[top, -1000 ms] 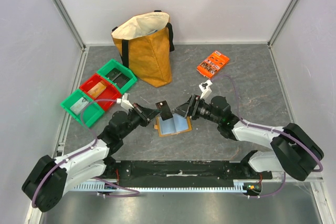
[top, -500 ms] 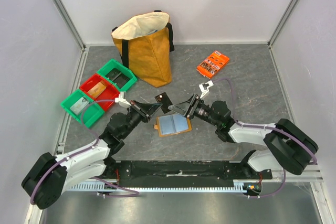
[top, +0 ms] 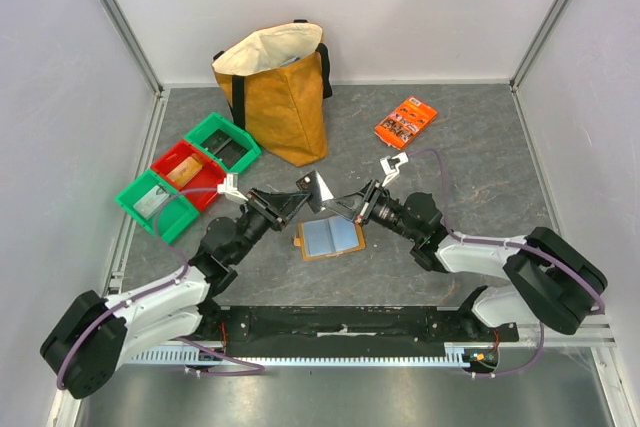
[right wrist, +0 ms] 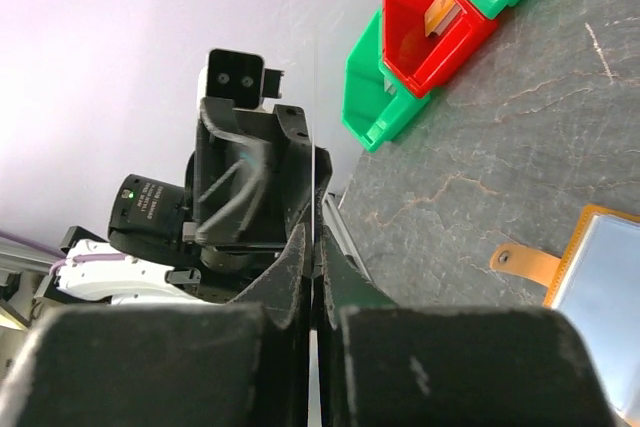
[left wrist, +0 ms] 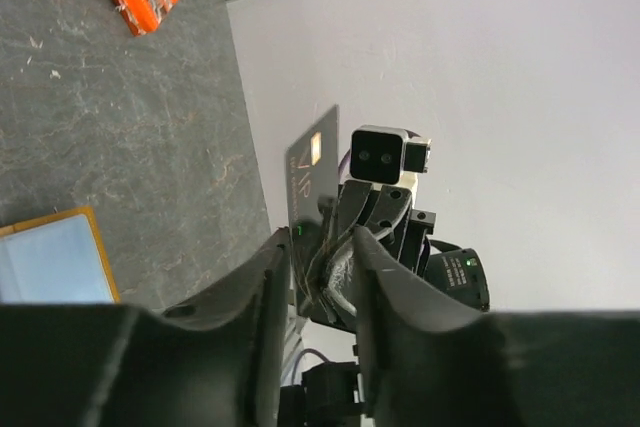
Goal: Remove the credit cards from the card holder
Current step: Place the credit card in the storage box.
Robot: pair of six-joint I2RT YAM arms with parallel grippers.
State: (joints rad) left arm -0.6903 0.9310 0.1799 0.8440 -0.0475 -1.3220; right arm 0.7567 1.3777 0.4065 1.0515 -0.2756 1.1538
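Hanging in the air high above the table, a credit card (top: 318,190) is held roughly flat. The right fingers (right wrist: 292,272) are clenched on its thin edge. The left fingers (left wrist: 268,282) stand a little apart with the card in the gap between them, not visibly pinching it. To my eye this is a hand-over: the card is kept roughly level and clear of the table so that one side can pass it to the other without scraping. Up close the card is dark grey with a small gold chip and pale lettering; from above it catches the light and looks whitish. Below it the card holder lies open and flat, tan-rimmed with pale blue-grey pockets. Whether more cards sit inside it I cannot tell.
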